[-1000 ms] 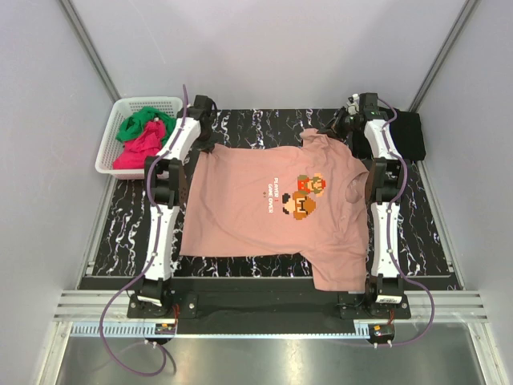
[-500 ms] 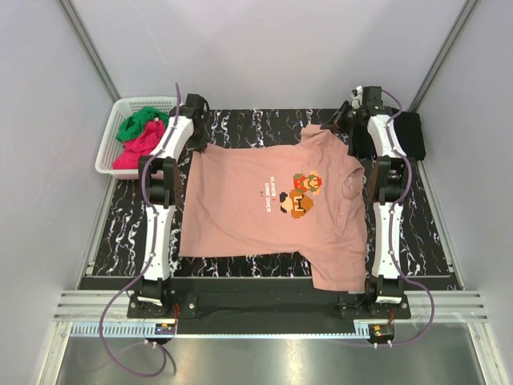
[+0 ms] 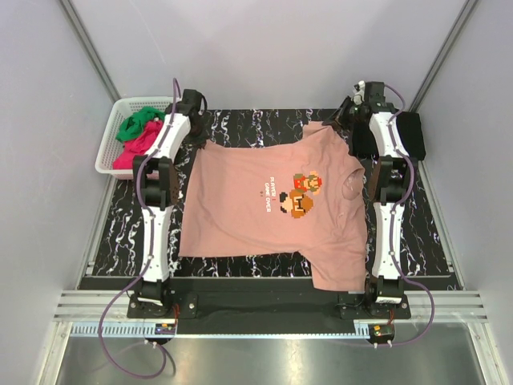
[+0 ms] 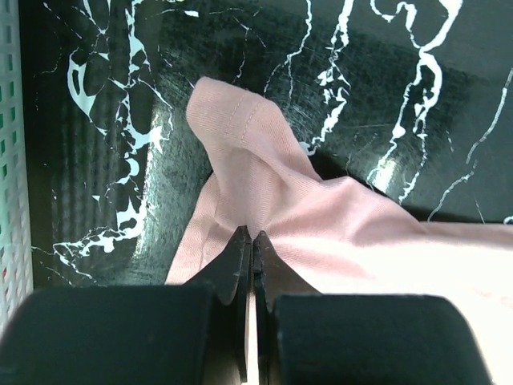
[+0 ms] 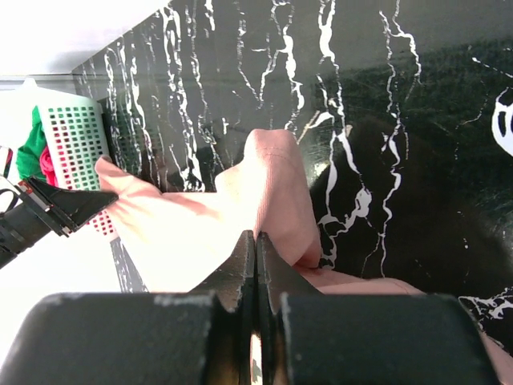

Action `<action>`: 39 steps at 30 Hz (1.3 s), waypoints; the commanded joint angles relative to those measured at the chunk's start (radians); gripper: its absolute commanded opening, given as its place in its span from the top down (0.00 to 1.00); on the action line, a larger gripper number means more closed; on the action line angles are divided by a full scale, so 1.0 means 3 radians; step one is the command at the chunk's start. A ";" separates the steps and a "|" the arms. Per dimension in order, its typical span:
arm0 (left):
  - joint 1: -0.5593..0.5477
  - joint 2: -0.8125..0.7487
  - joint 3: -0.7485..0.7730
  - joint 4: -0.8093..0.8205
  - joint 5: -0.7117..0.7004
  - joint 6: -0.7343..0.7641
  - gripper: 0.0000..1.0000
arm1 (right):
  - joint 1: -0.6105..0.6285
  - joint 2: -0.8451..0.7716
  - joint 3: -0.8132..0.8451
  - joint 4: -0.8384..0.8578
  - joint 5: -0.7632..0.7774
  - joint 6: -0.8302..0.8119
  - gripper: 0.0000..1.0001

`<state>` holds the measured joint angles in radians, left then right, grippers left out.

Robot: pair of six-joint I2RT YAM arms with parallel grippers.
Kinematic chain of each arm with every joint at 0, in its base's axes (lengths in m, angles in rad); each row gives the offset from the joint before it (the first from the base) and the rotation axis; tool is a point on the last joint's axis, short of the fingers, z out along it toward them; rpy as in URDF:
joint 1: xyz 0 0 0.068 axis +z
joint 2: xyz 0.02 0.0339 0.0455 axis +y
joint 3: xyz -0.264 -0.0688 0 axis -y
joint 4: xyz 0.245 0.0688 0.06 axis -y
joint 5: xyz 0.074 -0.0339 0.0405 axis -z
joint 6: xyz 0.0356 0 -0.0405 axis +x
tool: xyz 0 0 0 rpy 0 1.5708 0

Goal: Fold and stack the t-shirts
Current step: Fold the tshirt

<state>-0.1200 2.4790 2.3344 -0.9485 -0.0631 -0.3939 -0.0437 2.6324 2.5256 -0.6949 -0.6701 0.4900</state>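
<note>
In wrist views only, claws [image 4: 251, 238] [image 5: 255, 241] tight on t-shirt [image 4: 345, 224]

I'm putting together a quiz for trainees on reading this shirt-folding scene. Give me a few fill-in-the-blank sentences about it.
1. The left fingers are ____ on an edge of the pink t-shirt.
2. The shirt's printed figure faces ____.
3. The white basket stands beside the ____ arm.
Missing words: shut; up; left.
</note>
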 commanded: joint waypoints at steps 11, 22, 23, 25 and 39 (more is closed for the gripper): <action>0.0037 -0.0711 -0.0408 0.0181 0.0011 0.0229 1.00 | -0.0018 -0.0532 0.0075 0.0010 0.0066 -0.0053 1.00; 0.0073 -0.0813 -0.0505 -0.0100 0.0190 0.0321 1.00 | -0.0028 -0.0675 -0.0038 -0.0061 0.0127 -0.0079 1.00; 0.0073 -0.0808 -0.0510 -0.0131 0.0266 0.0346 1.00 | -0.0028 -0.0690 -0.0043 -0.0072 0.0157 -0.0094 1.00; 0.0073 -0.0864 -0.0587 -0.0147 0.0272 0.0362 1.00 | -0.0028 -0.0731 -0.0063 -0.0097 0.0183 -0.0115 1.00; 0.0073 -0.0992 -0.0613 -0.0315 0.0399 0.0449 1.00 | -0.0023 -0.1007 -0.0421 -0.0138 0.0152 -0.0156 1.00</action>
<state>-0.1066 2.2723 2.1494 -1.0332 0.0292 -0.2871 -0.0479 2.4317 2.4065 -0.7490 -0.6201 0.4603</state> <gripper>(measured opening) 0.015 0.014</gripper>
